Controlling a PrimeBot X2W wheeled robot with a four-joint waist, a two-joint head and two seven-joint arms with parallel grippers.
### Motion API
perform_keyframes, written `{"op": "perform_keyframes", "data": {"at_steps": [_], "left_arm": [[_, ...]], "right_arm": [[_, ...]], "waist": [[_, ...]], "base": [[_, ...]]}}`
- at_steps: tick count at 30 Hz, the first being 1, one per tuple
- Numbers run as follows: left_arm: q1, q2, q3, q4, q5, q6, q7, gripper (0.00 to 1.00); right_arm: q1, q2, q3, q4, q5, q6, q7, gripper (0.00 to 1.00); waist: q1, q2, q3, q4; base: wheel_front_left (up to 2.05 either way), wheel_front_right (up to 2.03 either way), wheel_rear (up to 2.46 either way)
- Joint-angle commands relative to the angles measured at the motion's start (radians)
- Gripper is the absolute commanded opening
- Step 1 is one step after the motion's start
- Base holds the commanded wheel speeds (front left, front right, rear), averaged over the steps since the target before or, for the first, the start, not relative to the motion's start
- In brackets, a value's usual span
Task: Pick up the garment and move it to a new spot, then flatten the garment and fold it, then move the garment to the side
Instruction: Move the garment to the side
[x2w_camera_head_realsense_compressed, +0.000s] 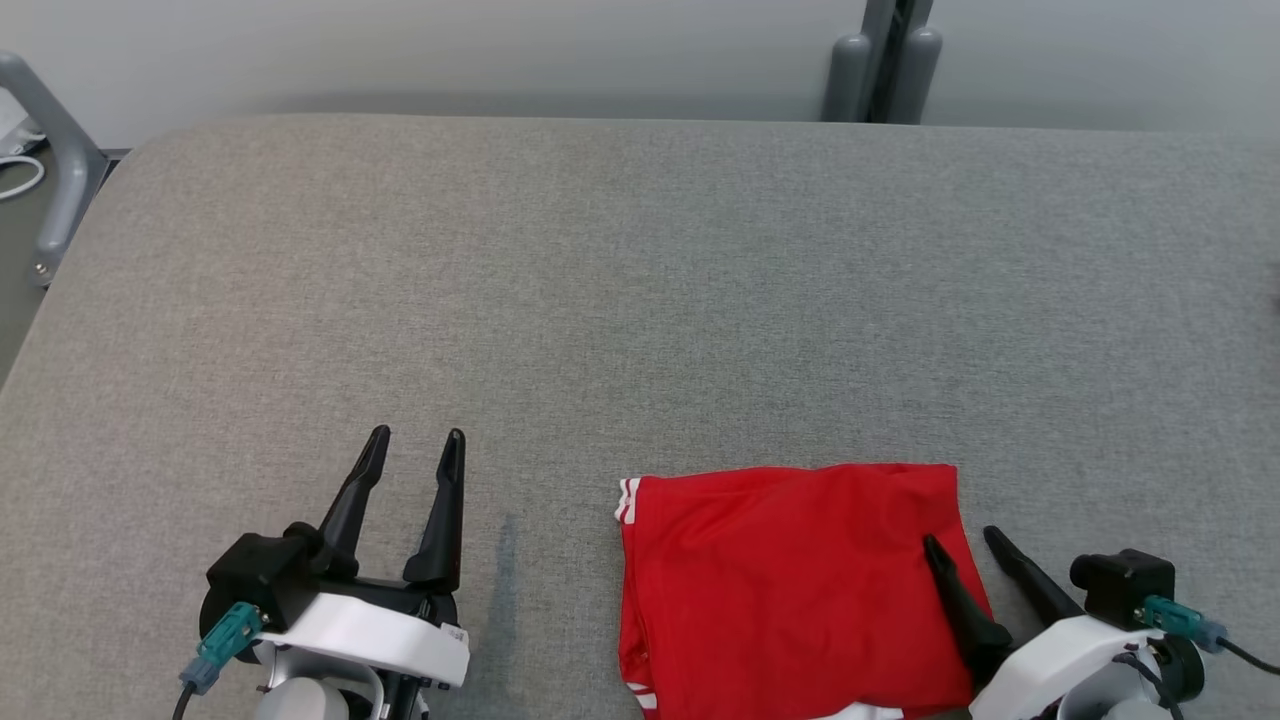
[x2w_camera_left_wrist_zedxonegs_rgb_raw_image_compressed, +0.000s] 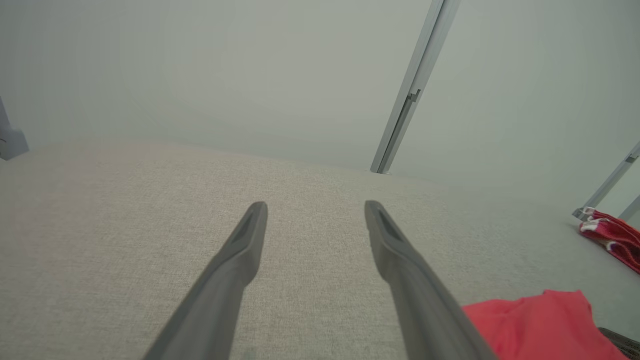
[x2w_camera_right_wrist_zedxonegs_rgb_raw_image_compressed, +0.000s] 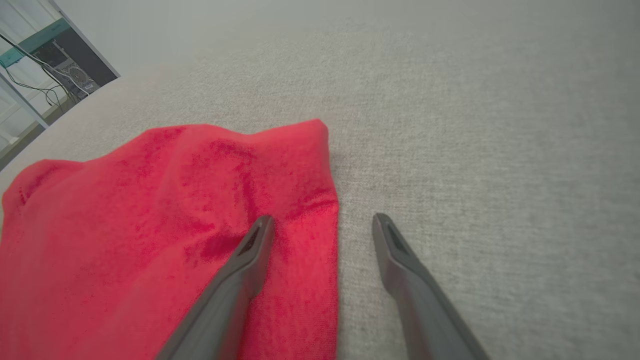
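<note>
From the head we looked forward and down on the desk (x2w_camera_head_realsense_compressed: 640, 280) from well above, with the wall (x2w_camera_head_realsense_compressed: 500, 50) along the top, the left gripper (x2w_camera_head_realsense_compressed: 418, 433) at lower left and the right gripper (x2w_camera_head_realsense_compressed: 959, 535) at lower right. From the left wrist we sat low and close to the desk, facing along open jaws toward the wall and a post (x2w_camera_left_wrist_zedxonegs_rgb_raw_image_compressed: 407, 95); the garment (x2w_camera_left_wrist_zedxonegs_rgb_raw_image_compressed: 535, 320) cut into the lower right corner. From the right wrist we looked down from very near, one jaw over the garment, the other over bare desk. That view and the head view shared the garment's far right corner.
</note>
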Motion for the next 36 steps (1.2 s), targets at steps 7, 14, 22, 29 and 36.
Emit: {"op": "perform_keyframes", "data": {"at_steps": [7, 14, 22, 29, 36], "left_arm": [[-0.015, 0.004, -0.013, 0.005, -0.008, 0.001, -0.002, 1.00], [-0.010, 0.004, -0.015, 0.004, -0.012, 0.007, -0.003, 1.00], [-0.005, 0.004, -0.005, -0.001, -0.014, 0.010, -0.002, 1.00], [-0.034, 0.004, -0.028, -0.029, 0.034, 0.003, -0.003, 1.00], [-0.091, 0.004, -0.078, -0.062, 0.079, -0.001, -0.002, 1.00]], "right_arm": [[-0.039, -0.045, 0.132, 0.039, 0.128, 0.000, 0.028, 0.95], [-0.076, -0.087, 0.220, 0.051, 0.186, 0.000, 0.013, 0.00], [-0.140, -0.136, 0.257, 0.062, 0.178, 0.000, -0.016, 0.00], [-0.248, -0.224, 0.299, 0.039, 0.133, 0.000, -0.020, 0.00], [-0.385, -0.333, 0.328, 0.011, 0.103, 0.000, 0.004, 0.00]], "waist": [[0.0000, 0.0000, 0.001, 0.020], [0.0000, 0.0000, -0.007, 0.020], [0.0000, 0.0000, -0.024, -0.007], [0.0000, 0.0000, -0.003, -0.058], [0.0000, 0.0000, 0.068, -0.124]], "base": [[0.00, 0.00, 0.00], [0.00, 0.00, 0.00], [0.00, 0.00, 0.00], [0.00, 0.00, 0.00], [0.00, 0.00, 0.00]]}}
